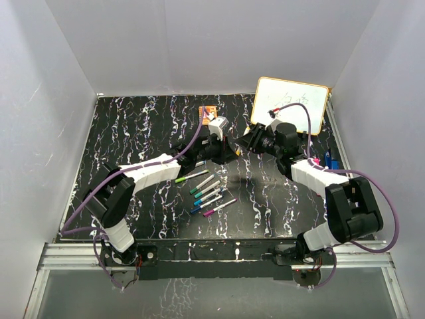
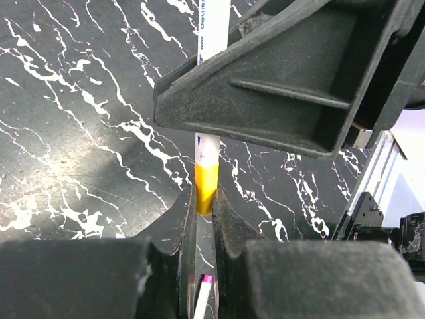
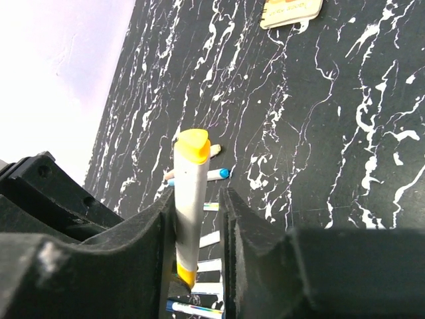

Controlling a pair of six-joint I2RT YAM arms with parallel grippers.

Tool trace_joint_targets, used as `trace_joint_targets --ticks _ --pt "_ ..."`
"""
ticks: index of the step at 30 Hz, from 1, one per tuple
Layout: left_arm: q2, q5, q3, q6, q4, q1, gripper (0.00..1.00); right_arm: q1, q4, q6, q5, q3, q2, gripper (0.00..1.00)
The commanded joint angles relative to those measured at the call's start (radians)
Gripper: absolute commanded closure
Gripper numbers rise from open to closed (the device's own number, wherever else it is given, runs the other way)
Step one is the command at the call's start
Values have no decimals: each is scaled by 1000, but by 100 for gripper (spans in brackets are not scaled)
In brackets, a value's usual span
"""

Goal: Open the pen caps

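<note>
Left claw [image 2: 204,203] tight on yellow-ended pen [image 2: 207,174]; right claw [image 3: 198,203] around it, perhaps loosely.

The left arm [image 1: 156,171] rises from its near-left base, folds at the elbow and reaches far and right toward the middle, its forearm nearly level. The right arm [image 1: 312,174] mirrors it from the near-right base, reaching far and left. The two wrists meet head-on at the centre. The left gripper [image 2: 206,199] is clamped tight on a yellow-ended pen [image 2: 207,174]. The right gripper [image 3: 198,199] straddles the same pen, with a gap showing beside one finger.
</note>
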Motion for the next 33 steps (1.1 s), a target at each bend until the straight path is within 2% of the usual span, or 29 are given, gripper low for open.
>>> trace_joint_targets --ticks 1,3,7,8,9,10,14,16,24,33 --pt "-20 11 6 -10 40 -13 100 3 72 9 -14 -16 -1 79" --pt "-16 12 6 -11 42 -16 100 2 75 10 -13 -18 -2 90" --pt "-10 11 5 -19 51 -19 100 3 80 16 -4 -24 -9 99" --pt "-10 10 3 -21 55 -19 95 4 81 17 -4 -27 -11 100" --pt "-10 8 -1 -24 62 -19 79 4 81 17 -3 -28 -14 100" --pt "-13 4 -4 -26 66 -19 69 3 82 18 0 -30 -17 100" --pt "-13 0 -9 -26 73 -19 50 4 85 20 2 -35 -28 100" --pt "-8 4 -8 -26 74 -19 47 4 88 24 -3 -36 -30 100" --pt "21 22 -19 -34 110 -23 45 3 124 59 -19 -49 -39 100" --pt "42 7 -40 -51 158 -25 55 3 146 88 -37 -53 -46 100"
